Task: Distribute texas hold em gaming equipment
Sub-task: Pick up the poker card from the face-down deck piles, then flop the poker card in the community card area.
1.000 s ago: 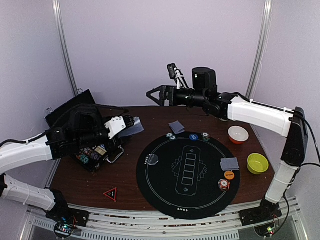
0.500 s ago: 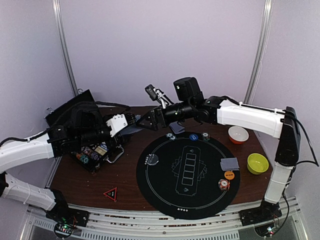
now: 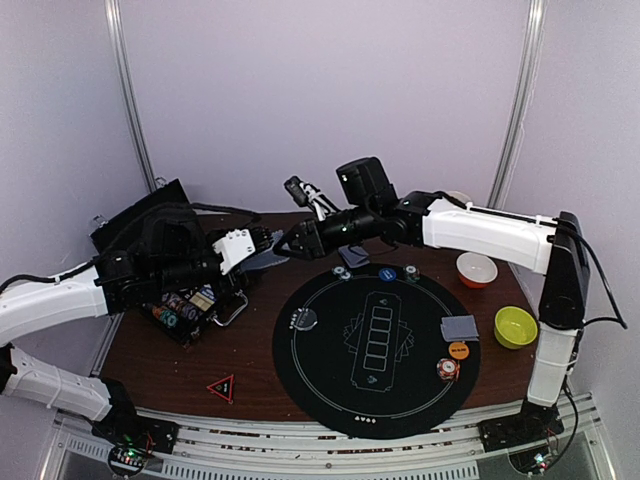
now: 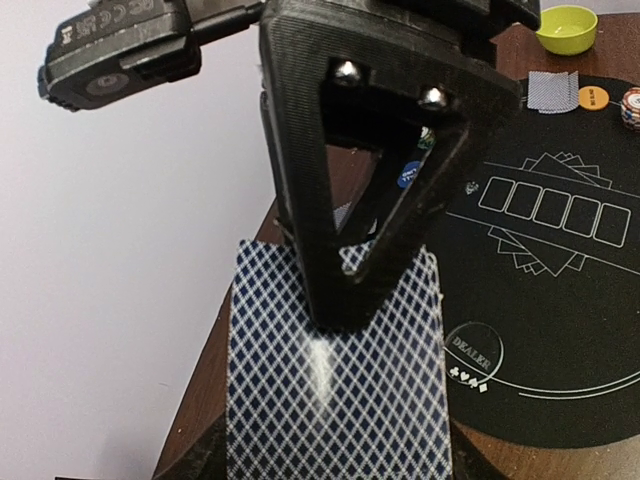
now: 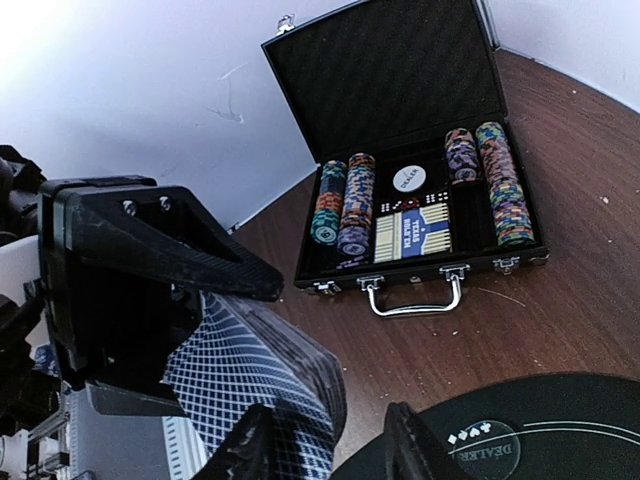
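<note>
Two "DEALER" labels: clear button (image 4: 470, 352) on mat (image 4: 575, 330), white button (image 5: 408, 178) in case (image 5: 400, 70)

worktop (image 5: 570, 290): dark brown wood look, faintly scratched, dull sheen
mat (image 3: 330, 375): black, matt, thin white print
cards (image 4: 335, 400): coated paper, smooth, glossy streak of glare across the blue lattice back
right claw (image 4: 345, 300): black plastic, matt, finely ribbed; two shiny metal screw heads
case (image 5: 400, 80): black, lid lined with dimpled foam
case handle (image 5: 415, 298): bright polished metal
chips (image 5: 505, 190): smooth, plastic-looking, striped edges
green bowl (image 3: 515, 326): smooth, glossy
arm shells (image 3: 500, 232): white, smooth plastic
</note>
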`<action>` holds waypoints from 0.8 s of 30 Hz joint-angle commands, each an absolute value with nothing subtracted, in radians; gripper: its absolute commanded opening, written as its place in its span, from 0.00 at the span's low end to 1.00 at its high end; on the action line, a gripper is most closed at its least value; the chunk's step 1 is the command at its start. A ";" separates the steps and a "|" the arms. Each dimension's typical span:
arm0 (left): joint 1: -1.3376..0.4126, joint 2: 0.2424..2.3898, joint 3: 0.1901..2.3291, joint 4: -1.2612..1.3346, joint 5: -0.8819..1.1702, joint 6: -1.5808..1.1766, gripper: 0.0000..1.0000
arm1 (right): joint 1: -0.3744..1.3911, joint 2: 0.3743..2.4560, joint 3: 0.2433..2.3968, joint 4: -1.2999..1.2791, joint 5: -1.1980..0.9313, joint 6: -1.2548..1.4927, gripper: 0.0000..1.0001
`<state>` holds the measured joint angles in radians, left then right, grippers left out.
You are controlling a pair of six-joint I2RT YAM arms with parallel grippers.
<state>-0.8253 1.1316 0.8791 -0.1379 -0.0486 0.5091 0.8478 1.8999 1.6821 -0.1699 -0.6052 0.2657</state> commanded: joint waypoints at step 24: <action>-0.825 1.127 0.891 -0.074 -0.060 0.524 0.55 | 0.818 1.769 1.792 -0.425 -0.563 0.165 0.00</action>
